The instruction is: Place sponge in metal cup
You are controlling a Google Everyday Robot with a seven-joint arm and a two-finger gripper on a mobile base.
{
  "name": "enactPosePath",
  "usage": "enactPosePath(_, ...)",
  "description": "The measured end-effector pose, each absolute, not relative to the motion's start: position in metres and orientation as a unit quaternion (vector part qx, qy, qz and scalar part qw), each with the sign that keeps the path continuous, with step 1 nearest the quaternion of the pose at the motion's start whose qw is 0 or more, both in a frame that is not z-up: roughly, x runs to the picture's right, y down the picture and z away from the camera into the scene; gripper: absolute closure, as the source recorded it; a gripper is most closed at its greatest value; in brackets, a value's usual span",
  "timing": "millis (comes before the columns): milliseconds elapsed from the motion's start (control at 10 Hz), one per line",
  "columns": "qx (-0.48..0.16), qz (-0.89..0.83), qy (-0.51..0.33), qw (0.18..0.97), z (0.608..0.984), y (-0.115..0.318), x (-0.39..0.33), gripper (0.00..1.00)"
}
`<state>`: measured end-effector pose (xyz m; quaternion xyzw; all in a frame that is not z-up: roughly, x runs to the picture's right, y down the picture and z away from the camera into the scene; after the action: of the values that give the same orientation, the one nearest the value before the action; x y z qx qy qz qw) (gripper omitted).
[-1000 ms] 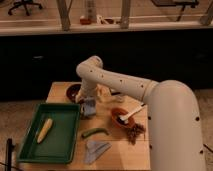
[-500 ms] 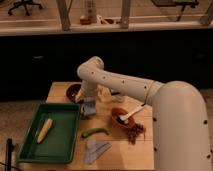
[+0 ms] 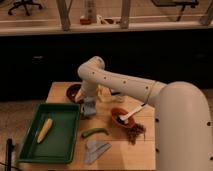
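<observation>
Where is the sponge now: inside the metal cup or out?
Out. The sponge is just under the gripper, beside the green tray; no cup surrounds it.

Jaws at sponge (image 3: 89,108), between tray (image 3: 50,105) and bowl (image 3: 115,112)

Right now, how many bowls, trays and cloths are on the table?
Bowls: 2, dark-red bowl and reddish-brown bowl
Trays: 1, green tray
Cloths: 1, grey-blue cloth
Total: 4
The hand is at the sponge beside the dark-red bowl.
</observation>
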<state>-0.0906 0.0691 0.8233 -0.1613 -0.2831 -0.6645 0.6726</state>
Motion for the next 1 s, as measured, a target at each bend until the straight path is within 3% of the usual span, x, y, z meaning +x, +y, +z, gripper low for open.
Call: enactPosePath(1000, -0.156, -0.67, -0.272, 0.673, 0.8158, 0.0697, -0.0941, 0.2)
